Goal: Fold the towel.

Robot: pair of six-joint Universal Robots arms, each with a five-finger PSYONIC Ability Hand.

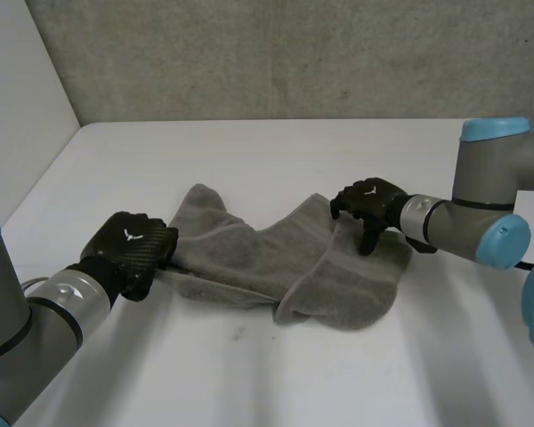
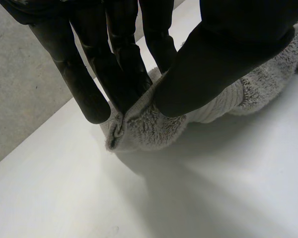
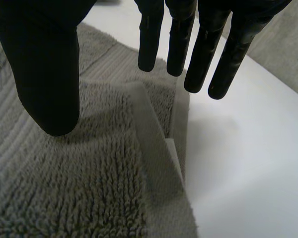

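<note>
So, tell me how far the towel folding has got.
Done: little; the towel lies rumpled, with one flap doubled over. In hand: the left hand pinches one end, and the right hand hangs open over the other end. Left: a flat, even fold.

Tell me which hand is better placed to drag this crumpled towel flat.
Left, likely: the left hand pinches the towel at one end between thumb and fingers; the right hand hangs open over the other end.
</note>
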